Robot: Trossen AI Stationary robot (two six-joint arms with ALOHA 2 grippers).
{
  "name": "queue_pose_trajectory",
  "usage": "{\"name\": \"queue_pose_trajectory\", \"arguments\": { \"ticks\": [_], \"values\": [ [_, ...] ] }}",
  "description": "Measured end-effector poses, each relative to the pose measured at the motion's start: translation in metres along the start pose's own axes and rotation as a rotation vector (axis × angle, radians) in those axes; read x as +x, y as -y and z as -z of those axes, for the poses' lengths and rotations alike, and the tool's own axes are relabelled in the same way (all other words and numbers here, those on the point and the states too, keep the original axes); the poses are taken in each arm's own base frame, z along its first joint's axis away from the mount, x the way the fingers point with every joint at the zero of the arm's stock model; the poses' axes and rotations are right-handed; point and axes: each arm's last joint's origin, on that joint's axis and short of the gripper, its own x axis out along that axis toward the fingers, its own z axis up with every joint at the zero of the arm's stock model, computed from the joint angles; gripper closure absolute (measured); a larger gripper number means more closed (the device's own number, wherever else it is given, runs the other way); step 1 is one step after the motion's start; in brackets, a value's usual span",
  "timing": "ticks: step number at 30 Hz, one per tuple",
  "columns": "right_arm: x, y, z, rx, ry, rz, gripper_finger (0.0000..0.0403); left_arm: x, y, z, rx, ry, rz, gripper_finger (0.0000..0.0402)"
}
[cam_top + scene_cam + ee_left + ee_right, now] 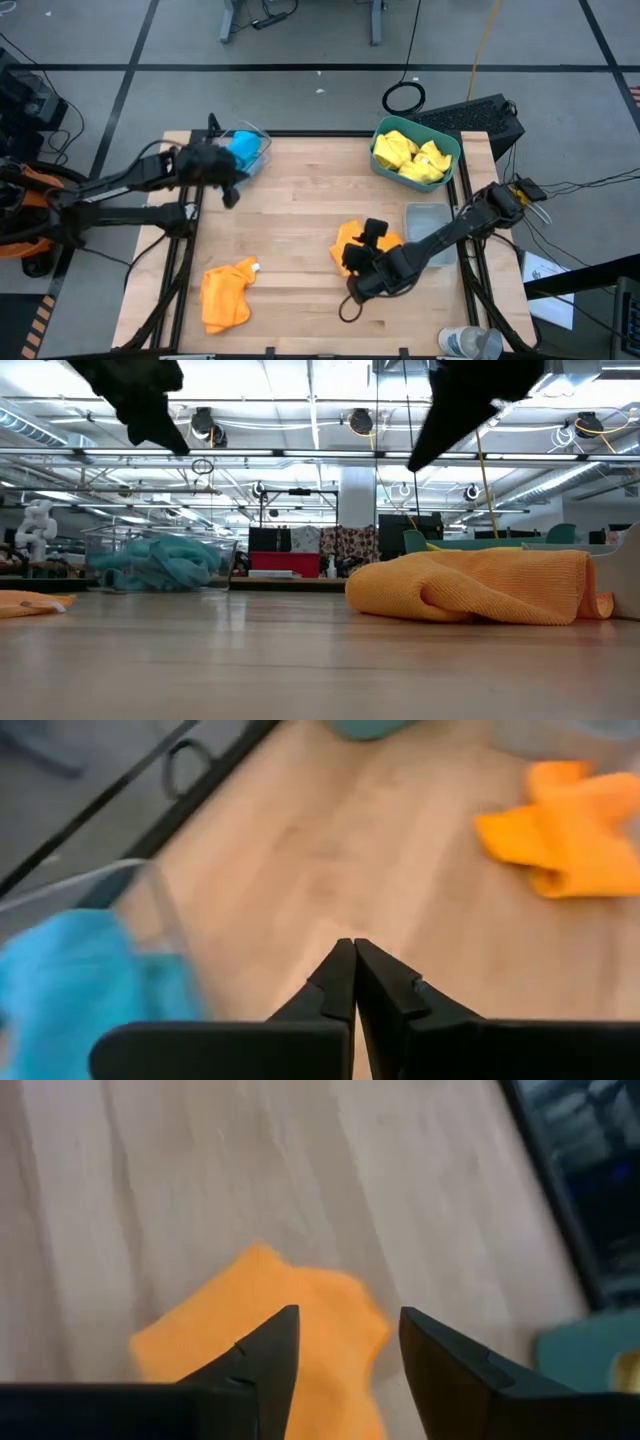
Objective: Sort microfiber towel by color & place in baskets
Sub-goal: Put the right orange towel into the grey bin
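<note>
1. high view: left gripper (pixel 228 178) beside clear basket (pixel 262 150) holding blue towels (pixel 243 148); right gripper (pixel 365 247) over orange towel (pixel 352 238); yellow towels (pixel 410 158) in teal basket (pixel 382 167).
2. left wrist view: fingers (pixel 340 982) pressed together, empty.
3. right wrist view: fingers (pixel 265 1350) spread, empty, above crumpled orange towel (pixel 250 1325).

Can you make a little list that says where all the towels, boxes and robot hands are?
yellow towels: in the teal bin
blue towels: in the clear bin
orange towels: one lying near the table's front left, one mid-table, both outside any bin
grey bin: holds no towel
left gripper: shut, empty, beside the clear bin
right gripper: open, above the mid-table orange towel
still to sort: both orange towels
</note>
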Motion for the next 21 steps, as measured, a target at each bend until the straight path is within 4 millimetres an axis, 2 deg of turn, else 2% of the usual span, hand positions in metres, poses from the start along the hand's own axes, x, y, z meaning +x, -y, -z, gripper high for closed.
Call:
{"name": "queue_pose_trajectory", "arguments": {
  "ticks": [3,7,13,17,21],
  "values": [
    [0.005,-0.004,0.014,0.089,-0.030,0.005,0.0211,0.000,0.016,0.013,0.007,0.011,0.085,0.0389],
    [0.017,-0.010,0.036,0.152,-0.063,0.028,0.0149,0.010,0.035,0.034,0.021,-0.033,0.181,0.0389],
    [0.037,-0.017,0.064,0.253,-0.083,0.006,0.0069,0.018,0.060,0.044,0.053,0.024,0.267,0.0389],
    [0.057,-0.019,0.081,0.303,-0.095,-0.056,0.0060,0.017,0.072,0.046,0.073,0.046,0.281,0.0389],
    [0.073,-0.017,0.096,0.345,-0.101,-0.095,0.0085,0.020,0.082,0.050,0.082,0.029,0.274,0.0388]
  ]
}}
